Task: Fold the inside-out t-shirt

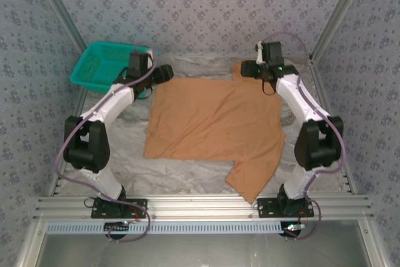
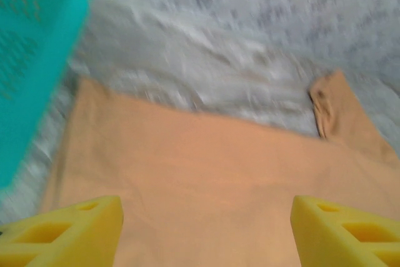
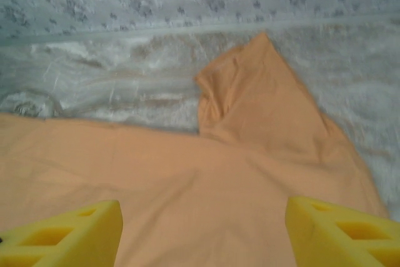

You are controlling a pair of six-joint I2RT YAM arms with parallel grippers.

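On the counter (image 1: 128, 154), the t-shirt (image 1: 212, 123) lies flat; my left hand (image 2: 206, 214) and right hand (image 3: 203, 214) hover spread, pinching nothing.

Teal basket (image 1: 99, 65) blocks the far-left corner; table (image 1: 187, 176) before the t-shirt (image 1: 212, 123) lies free

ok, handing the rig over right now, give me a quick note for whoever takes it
Left tool: open, empty, over the far left corner of the t-shirt, beside the basket.
Right tool: open, empty, over the far sleeve.
T-shirt: spread flat on the table, both sleeves on the right arm's side.
Done: shirt laid out.
Left: every fold; none visible yet.
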